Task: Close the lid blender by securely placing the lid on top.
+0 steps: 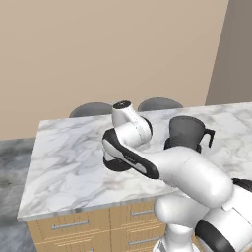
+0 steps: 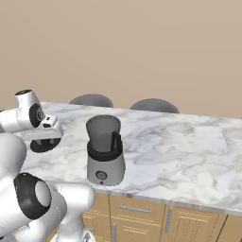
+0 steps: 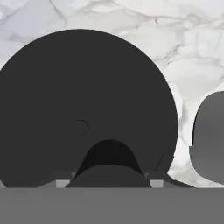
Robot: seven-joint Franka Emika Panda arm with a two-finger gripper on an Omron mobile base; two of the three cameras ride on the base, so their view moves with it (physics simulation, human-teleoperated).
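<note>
The lid [image 3: 83,100] is held above the marble desk [image 1: 64,157]. In the hand view it takes up the centre and left of the frame as a broad black disc, its raised knob [image 3: 108,157] at bottom centre. In the left base view a dark edge of it shows at centre left, under the arm's wrist; in the right base view it is the dark patch at middle left.

The tool [image 3: 108,177] is down on the lid with its jaws drawn in about the knob. The finger tips are mostly hidden behind the knob, but by the look of it the tool is clenched on the lid.

The blender [image 2: 105,151] stands upright near the desk's front edge, left of centre in the right base view, its jar open at the top and its handle towards the right. It is near the lid but apart from it. Two grey stool seats [image 2: 91,100] show beyond the far edge.

The step in hand looks like the lift, with the lid already off the desk. The next move calls for a carry across to the jar mouth with the lid kept level, then a centred lowering until it seats.
</note>
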